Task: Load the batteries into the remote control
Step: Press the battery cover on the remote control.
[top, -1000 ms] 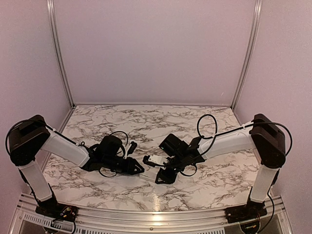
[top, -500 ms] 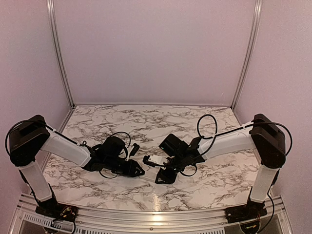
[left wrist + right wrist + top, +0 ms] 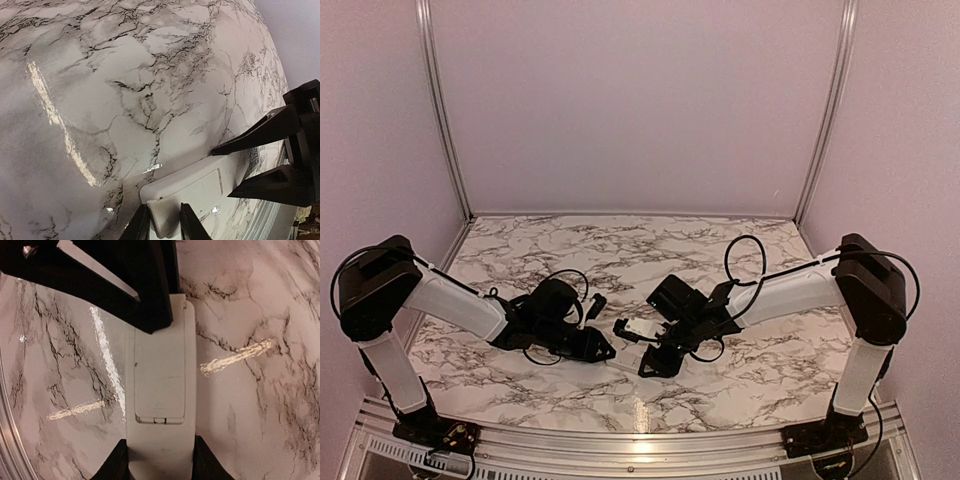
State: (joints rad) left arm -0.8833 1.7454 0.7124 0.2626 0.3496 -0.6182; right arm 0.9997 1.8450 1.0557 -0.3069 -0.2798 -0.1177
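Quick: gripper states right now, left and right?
Left gripper: fingers flank one end of the remote control; grip cannot be told.
Right gripper: closed on the remote control.

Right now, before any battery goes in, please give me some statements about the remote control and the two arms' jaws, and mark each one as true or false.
1. The remote control has its buttons facing up. False: its back, with the battery cover, faces up.
2. The battery cover is in place on the remote control. True.
3. The left gripper and the right gripper have their jaws at opposite ends of the remote control. True.
4. A battery lies beside the remote control. False: only the marble table shows around it, and no battery is seen in any view.
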